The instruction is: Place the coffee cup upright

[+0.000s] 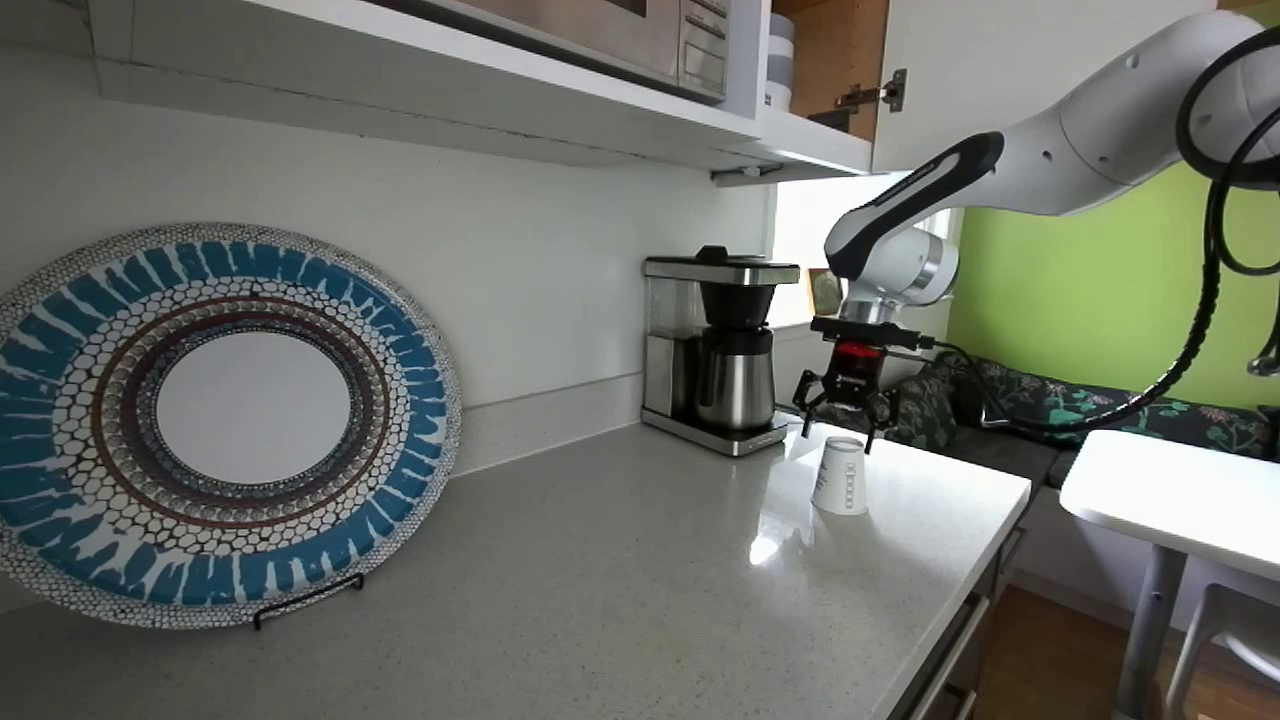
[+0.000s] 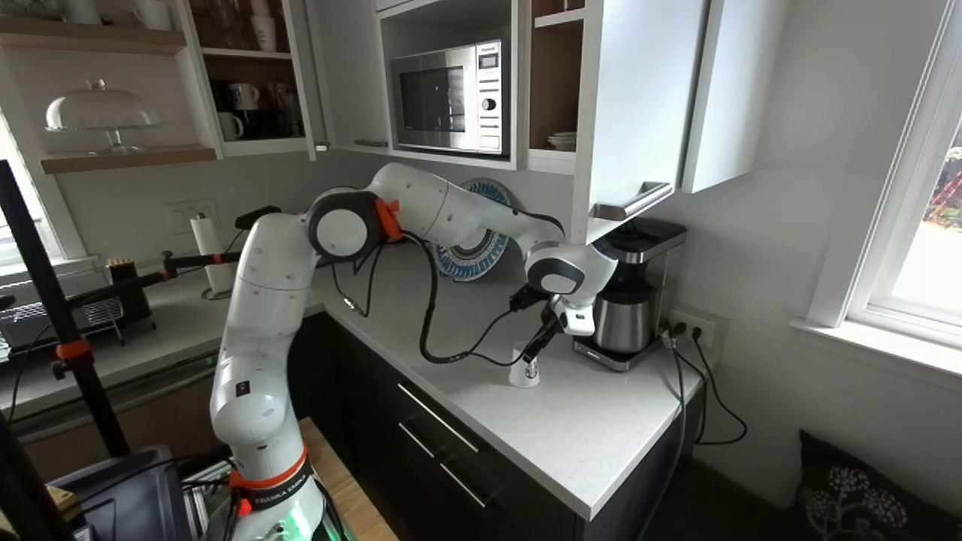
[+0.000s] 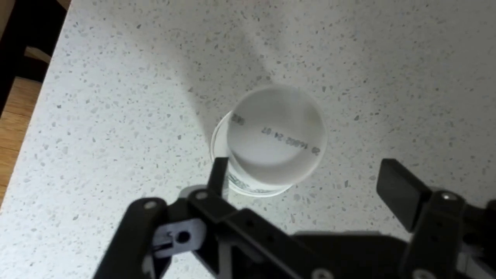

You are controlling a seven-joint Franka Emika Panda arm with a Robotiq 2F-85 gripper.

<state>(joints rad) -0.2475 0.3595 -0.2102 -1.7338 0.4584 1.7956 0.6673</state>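
The counter is pale grey with lots of tiny dark specks, and it is shiny where the light falls on it. A silver and black coffee maker stands on it close to the white wall. Farther along, a big round plate with a blue ring stands up on its edge. A microwave sits up high, and there is a window off to the side. Past the end of the counter there is a bright green wall and a cushion with flowers on it.

The coffee cup is white and upside down, with its wide end down on the counter and its small end up. It has dark marks on its side. In the wrist view its round bottom shows, with little grey letters and numbers on it.

The cup stands between the coffee maker and the counter's edge, under the black pincer. The pincer's two fingers are spread wide. In the wrist view one finger covers a bit of the cup's side, and the other is well away from it. I cannot tell if the near finger touches the cup.
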